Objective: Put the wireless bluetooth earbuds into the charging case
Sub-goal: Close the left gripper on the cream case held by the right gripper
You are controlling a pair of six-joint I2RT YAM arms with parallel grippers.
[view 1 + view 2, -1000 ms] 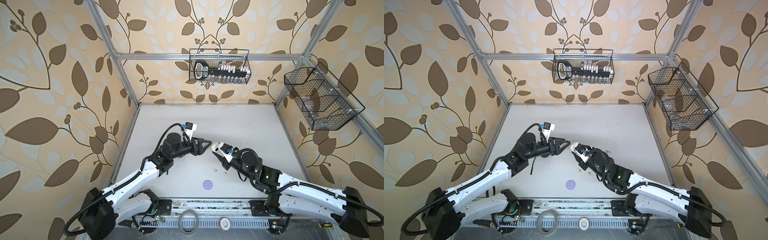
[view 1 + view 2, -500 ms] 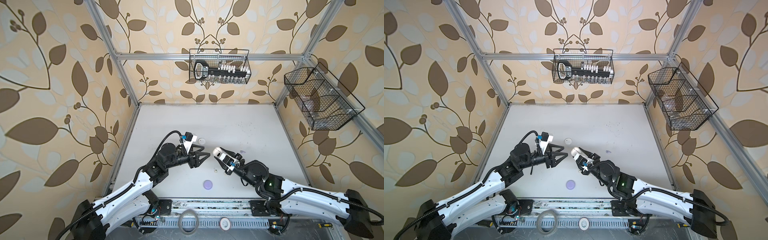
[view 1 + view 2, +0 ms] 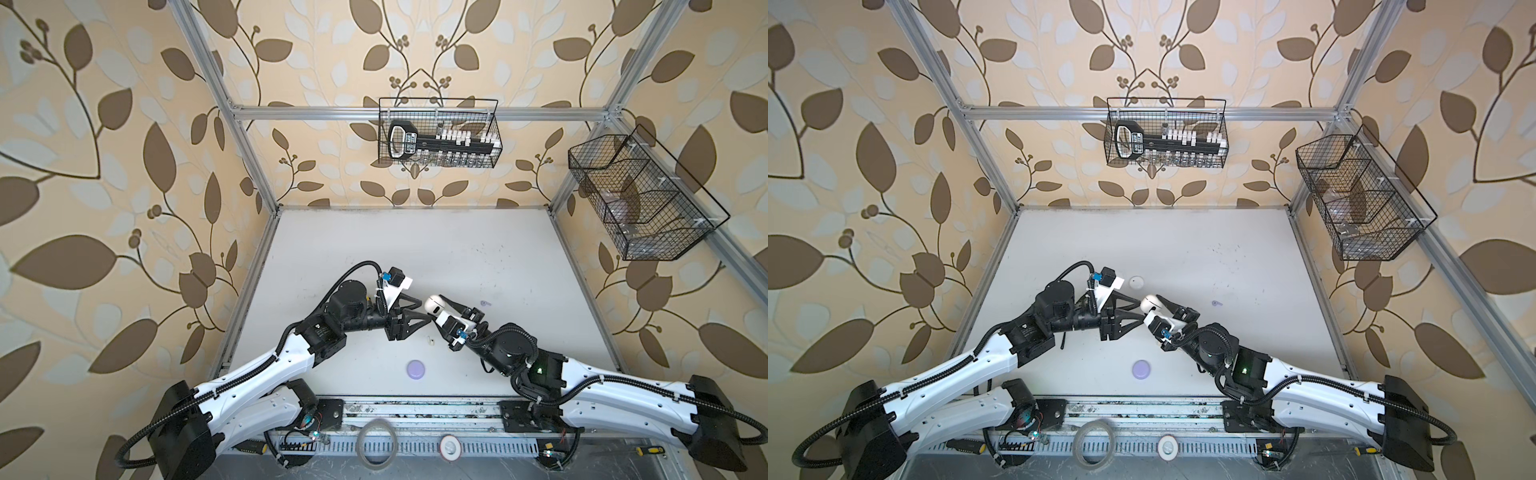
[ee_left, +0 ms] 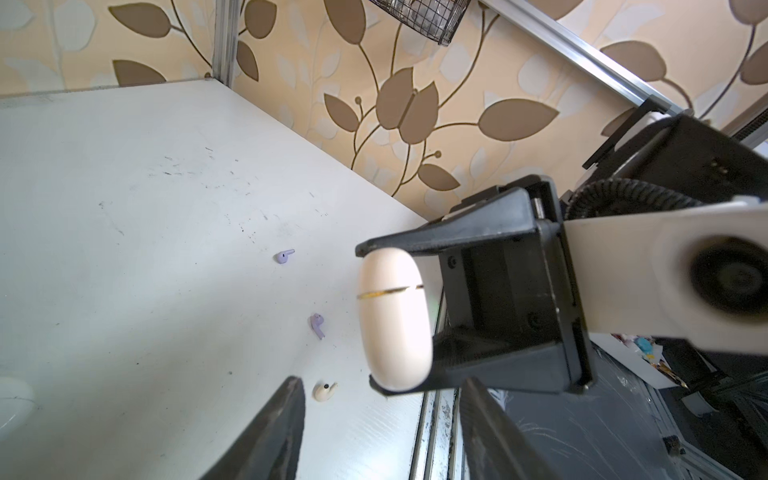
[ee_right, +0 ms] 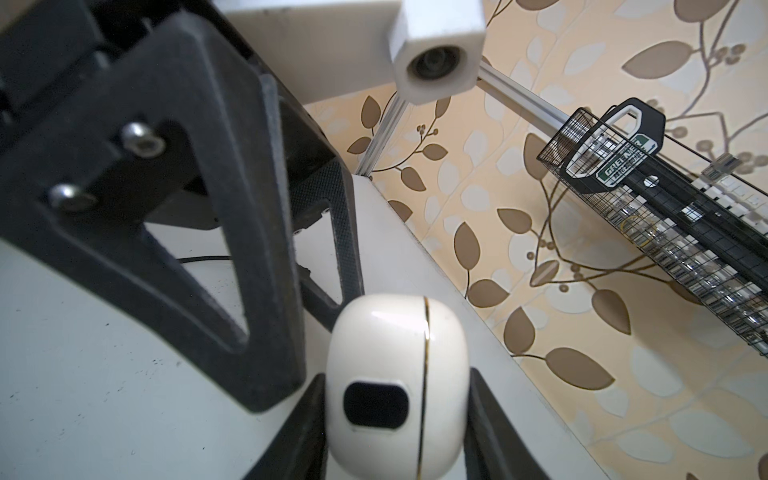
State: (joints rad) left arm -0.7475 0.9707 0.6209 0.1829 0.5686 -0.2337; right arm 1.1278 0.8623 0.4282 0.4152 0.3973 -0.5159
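My right pincer (image 3: 435, 311) is clenched on the cream charging case (image 3: 432, 306), 1 finger on each side of it, and holds it off the table (image 3: 415, 249) above the middle. The case's lid is shut, and its thin gold seam shows as a closed line in both wrist views. My left pincer (image 3: 1140, 311) is released and grasps nothing. Its 2 black fingers (image 4: 270, 436) stand well apart, their tips pointing at the case from the left. From my right wrist, 1 of those fingers sits just beside the case, but I cannot tell whether it touches.

The earbuds lie loose on the table. A cream earbud (image 3: 431, 340) is just on the near side of the 2 pincers, below the place where they meet. A lavender earbud (image 3: 484, 303) lies to the right of my right pincer, a little apart from it. A 2nd lavender earbud (image 4: 317, 324) shows from my left wrist only, on the table between those 2.

A round lavender case (image 3: 416, 369) sits toward the near edge, about the middle. A white case (image 3: 1136, 282) lies on the far side of my left pincer, just beside its wrist camera
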